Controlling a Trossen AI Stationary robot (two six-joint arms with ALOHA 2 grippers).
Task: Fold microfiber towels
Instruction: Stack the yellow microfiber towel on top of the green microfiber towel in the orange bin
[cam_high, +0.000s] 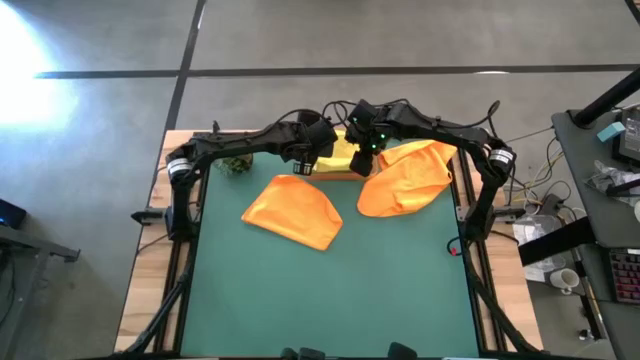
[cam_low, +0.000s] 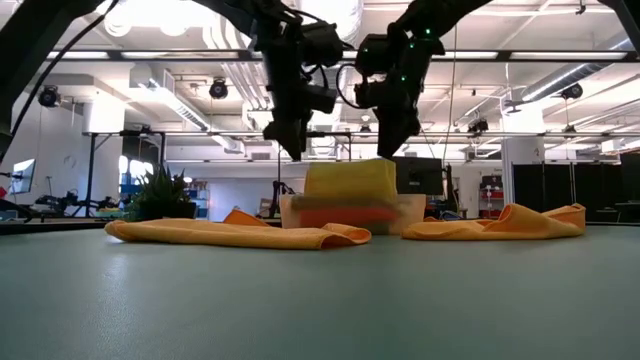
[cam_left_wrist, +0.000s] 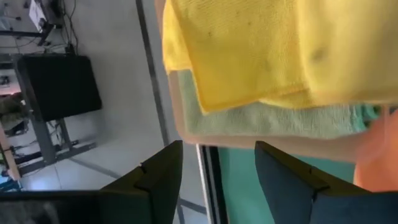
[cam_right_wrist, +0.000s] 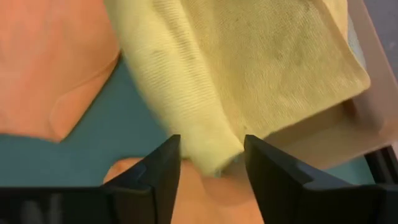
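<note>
A yellow towel (cam_high: 340, 152) lies folded on top of a stack in the tan tray (cam_low: 345, 212) at the table's far middle, over a pale green towel (cam_left_wrist: 267, 118). Two orange towels lie loose on the green mat, one (cam_high: 295, 210) left of centre and one (cam_high: 405, 178) to its right. My left gripper (cam_left_wrist: 217, 146) hangs open above the tray's left end, with nothing between its fingers. My right gripper (cam_right_wrist: 211, 140) hangs open above the yellow towel's rolled edge (cam_right_wrist: 214, 155). In the low view both sets of fingertips stand clear above the stack.
A small potted plant (cam_high: 237, 165) stands at the far left of the mat. The mat (cam_high: 330, 290) lies bare in front of the orange towels. The two arms meet close together over the tray.
</note>
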